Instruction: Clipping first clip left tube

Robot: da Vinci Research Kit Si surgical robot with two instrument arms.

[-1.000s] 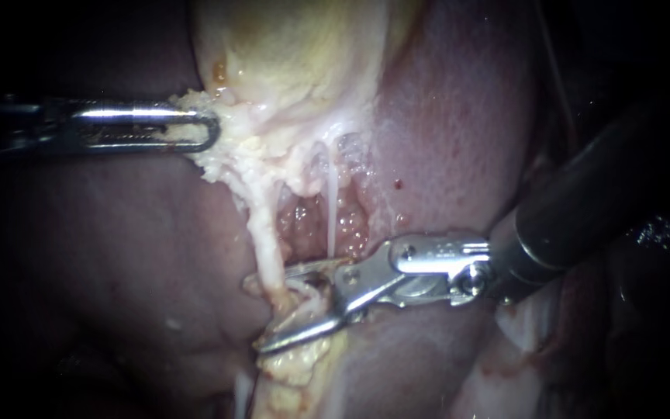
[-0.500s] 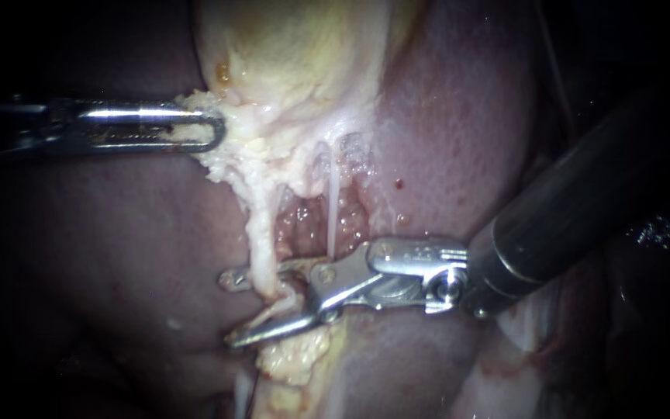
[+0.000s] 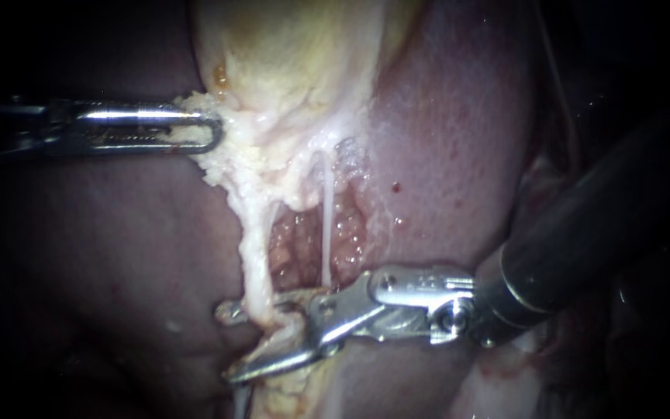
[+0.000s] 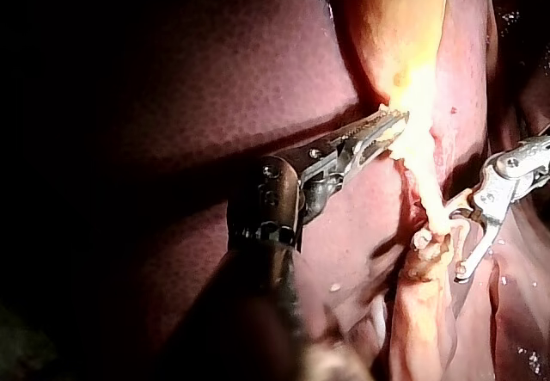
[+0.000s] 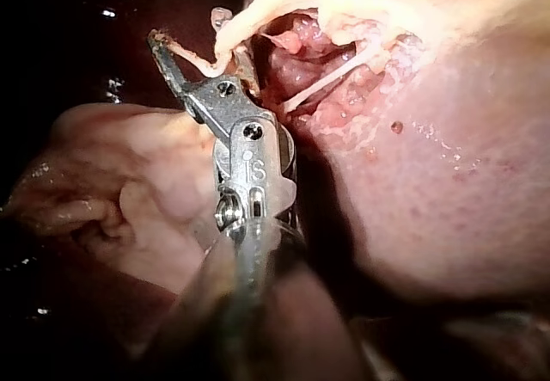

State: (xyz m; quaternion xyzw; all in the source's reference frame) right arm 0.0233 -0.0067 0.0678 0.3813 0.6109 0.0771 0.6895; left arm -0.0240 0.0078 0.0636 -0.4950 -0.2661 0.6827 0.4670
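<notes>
The left instrument point(image 3: 209, 130) reaches in from the left with its shaft nearly level. Its jaws are pressed together on the frayed pale edge of the gallbladder point(image 3: 296, 70), holding that edge out sideways over the liver point(image 3: 459, 132). The right instrument point(image 3: 228, 345) comes down from the upper right as a dark shaft. It bends at its wrist and lies almost level across the lower part of the exposed bed. Its jaws are spread wide, one above the other. The left tube point(image 3: 253, 248), the thick pale strand running down from the gallbladder, passes between them near its lower end. From here I cannot see both jaws bearing on it. The right tube point(image 3: 326, 233), a thin white thread, runs near it and ends close to the right instrument's hinge.
</notes>
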